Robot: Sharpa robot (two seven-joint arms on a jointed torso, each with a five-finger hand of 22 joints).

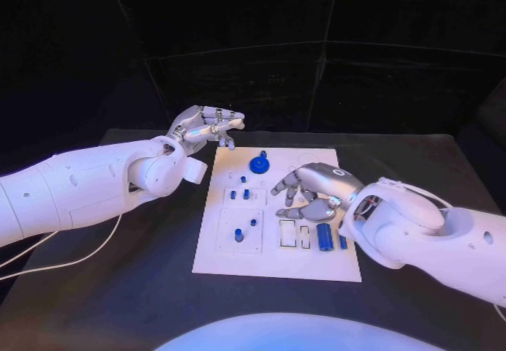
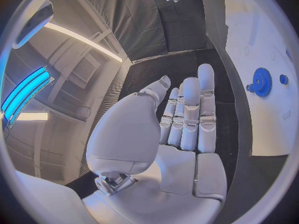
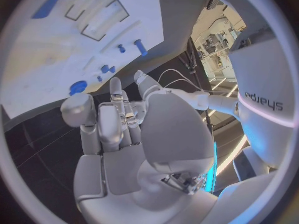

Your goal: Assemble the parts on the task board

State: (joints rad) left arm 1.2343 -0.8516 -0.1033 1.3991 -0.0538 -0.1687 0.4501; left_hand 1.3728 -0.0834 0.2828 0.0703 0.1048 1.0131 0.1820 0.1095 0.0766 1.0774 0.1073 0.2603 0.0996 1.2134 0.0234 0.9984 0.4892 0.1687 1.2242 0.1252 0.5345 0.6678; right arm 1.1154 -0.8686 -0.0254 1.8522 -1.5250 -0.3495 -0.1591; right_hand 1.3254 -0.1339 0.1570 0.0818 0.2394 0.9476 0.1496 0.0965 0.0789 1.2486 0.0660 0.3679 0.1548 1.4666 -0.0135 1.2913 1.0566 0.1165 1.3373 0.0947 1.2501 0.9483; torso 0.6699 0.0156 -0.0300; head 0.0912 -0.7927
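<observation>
A: Status? The right hand (image 1: pixel 314 194) hovers over the task board (image 1: pixel 276 259), mid-right, fingers loosely curled down. Right wrist view shows palm bare, nothing in it. Released, afaict.

B: Agreed. The left hand (image 1: pixel 205 126) sits off the board's far-left corner, above the table (image 1: pixel 137 292), fingers straight and together in left wrist view, holding nothing. Parked.

A: So the step in hand is prob a pick by the right one. Closest candidate: the blue cylinder (image 1: pixel 325 237) lying in the near-right slot area, just beside the pale rectangular recesses (image 1: pixel 295 234).

B: Judgement only, but it should approach from above and pinch across the cylinder's short axis, not its ends. It's round, so it will likely roll if nudged sideways. Its own forearm hides part of that zone from the head cam, so slow descent.

A: Risk: fingers brushing the small blue pegs (image 1: pixel 238 235) standing on the left half of the board. They're well apart from the cylinder tho.

B: Board look: white flat plate, lengthwise away from the robot, middle of the table. Blue gear (image 1: pixel 260 161) near the far edge, w/ a small blue stub next to it. More pegs (image 1: pixel 240 194) mid-left, upright.

A: Which socket the cylinder goes in?

B: Can't tell from here.
</observation>
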